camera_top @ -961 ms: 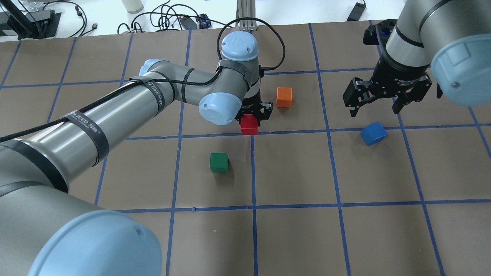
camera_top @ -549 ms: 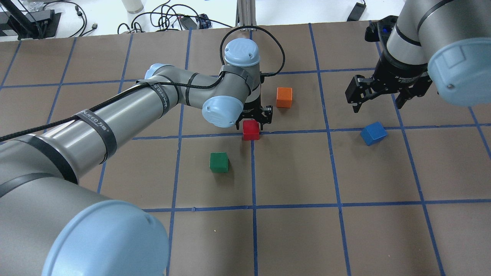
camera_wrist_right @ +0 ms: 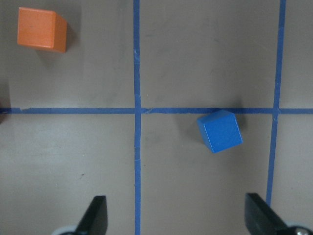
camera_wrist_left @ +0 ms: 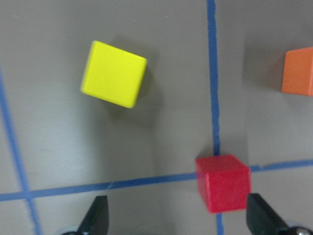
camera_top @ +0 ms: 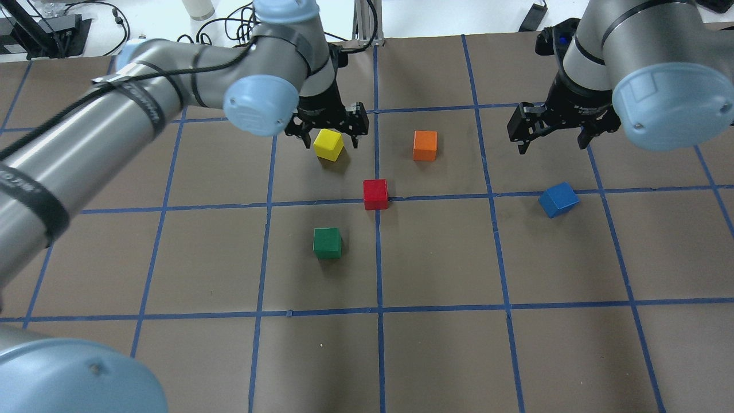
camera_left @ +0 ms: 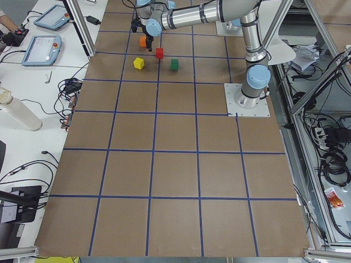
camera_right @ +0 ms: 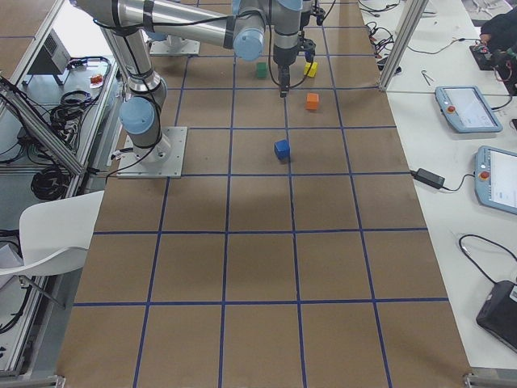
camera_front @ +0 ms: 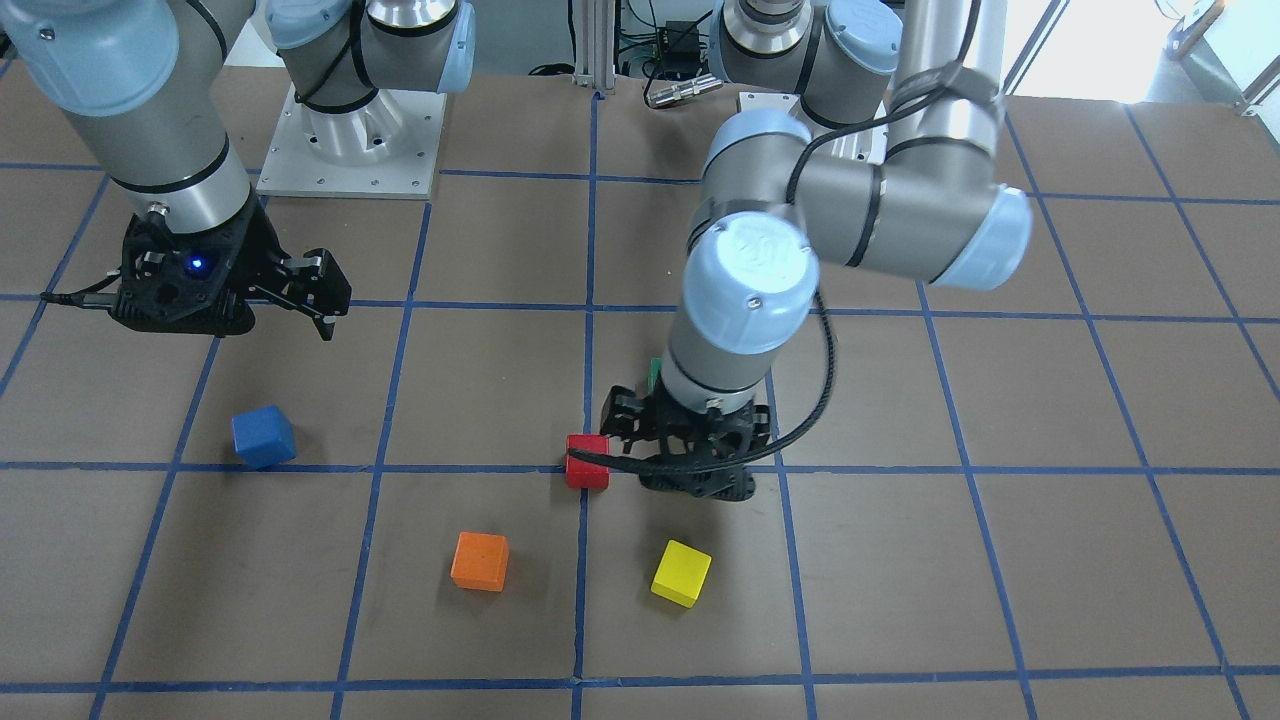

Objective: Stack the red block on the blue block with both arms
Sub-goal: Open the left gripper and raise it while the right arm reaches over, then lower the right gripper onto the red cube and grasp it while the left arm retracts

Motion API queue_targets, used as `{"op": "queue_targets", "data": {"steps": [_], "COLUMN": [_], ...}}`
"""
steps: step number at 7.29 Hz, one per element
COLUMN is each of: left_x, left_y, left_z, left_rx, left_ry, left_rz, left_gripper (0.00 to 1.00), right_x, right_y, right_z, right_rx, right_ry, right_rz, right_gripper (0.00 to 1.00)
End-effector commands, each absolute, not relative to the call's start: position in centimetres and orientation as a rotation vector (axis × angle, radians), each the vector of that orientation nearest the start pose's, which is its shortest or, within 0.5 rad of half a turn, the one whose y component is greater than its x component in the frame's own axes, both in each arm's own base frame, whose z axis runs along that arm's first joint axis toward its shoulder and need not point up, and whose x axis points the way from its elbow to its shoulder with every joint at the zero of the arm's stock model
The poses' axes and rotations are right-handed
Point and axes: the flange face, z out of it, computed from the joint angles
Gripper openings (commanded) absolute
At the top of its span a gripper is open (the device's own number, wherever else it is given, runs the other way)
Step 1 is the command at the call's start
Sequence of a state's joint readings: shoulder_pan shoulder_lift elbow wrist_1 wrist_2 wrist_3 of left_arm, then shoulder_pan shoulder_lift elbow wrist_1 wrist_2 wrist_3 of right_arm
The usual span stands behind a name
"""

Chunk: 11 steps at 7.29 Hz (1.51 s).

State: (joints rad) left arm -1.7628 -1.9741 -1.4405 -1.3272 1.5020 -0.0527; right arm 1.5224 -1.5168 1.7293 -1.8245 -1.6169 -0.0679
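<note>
The red block [camera_top: 375,194] sits on the table on a blue tape line; it also shows in the front view [camera_front: 587,461] and the left wrist view [camera_wrist_left: 223,182]. My left gripper [camera_top: 327,129] is open and empty, raised above the table. In its wrist view, the red block lies ahead of the fingertips [camera_wrist_left: 261,215], toward the right one. The blue block [camera_top: 558,199] lies turned on the table to the right, also in the right wrist view [camera_wrist_right: 220,130]. My right gripper [camera_top: 553,135] is open and empty, hovering behind the blue block.
A yellow cube [camera_top: 328,144] lies under the left gripper in the overhead view. An orange cube [camera_top: 425,145] lies behind the red block. A green cube [camera_top: 327,242] lies nearer the robot. Blue tape lines grid the brown table [camera_top: 436,355].
The left gripper has let go of the red block, which now rests on the table. The left arm has lifted and pulled away toward the yellow cube. The right gripper drifted slightly forward.
</note>
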Motion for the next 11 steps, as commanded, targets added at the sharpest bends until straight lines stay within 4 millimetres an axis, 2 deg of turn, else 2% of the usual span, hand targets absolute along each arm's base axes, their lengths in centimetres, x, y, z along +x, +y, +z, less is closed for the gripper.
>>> {"op": "queue_targets", "data": {"steps": [1,2,3,4,5,6,7,8,11], "left_x": [-18.1,-15.6,-13.9,-13.8,-13.3,-13.8,-13.9,-13.8,-13.4], "left_y": [-57.7,-55.3,-52.3,-50.9,-51.0,-52.1,-50.8,-49.8,-49.3], "left_z": [45.1,49.4,52.9,53.0,50.8,48.8,48.7,48.4,48.3], "left_rx": [0.336,0.342,0.308,0.309,0.288,0.290,0.297,0.293,0.288], "left_ry": [3.190,3.171,3.170,3.175,3.189,3.169,3.164,3.156,3.118], "left_rz": [0.012,-0.035,-0.043,-0.037,-0.025,-0.120,-0.128,-0.102,-0.088], "left_gripper": [1.00,1.00,1.00,1.00,1.00,1.00,1.00,1.00,1.00], "right_x": [12.9,16.5,21.6,26.4,29.2,31.4,33.4,34.5,34.9], "right_y": [-52.9,-53.4,-53.9,-53.4,-53.4,-54.0,-54.6,-55.3,-55.8], "right_z": [38.1,35.8,33.6,31.0,29.0,28.2,27.6,26.0,22.8], "right_rx": [-0.089,-0.113,-0.096,-0.101,-0.091,-0.080,-0.098,-0.087,-0.090], "right_ry": [3.138,3.126,3.120,3.113,3.111,3.097,3.089,3.095,3.109], "right_rz": [-0.039,-0.012,-0.073,-0.080,-0.077,-0.067,-0.065,-0.037,0.034], "right_gripper": [1.00,1.00,1.00,1.00,1.00,1.00,1.00,1.00,1.00]}}
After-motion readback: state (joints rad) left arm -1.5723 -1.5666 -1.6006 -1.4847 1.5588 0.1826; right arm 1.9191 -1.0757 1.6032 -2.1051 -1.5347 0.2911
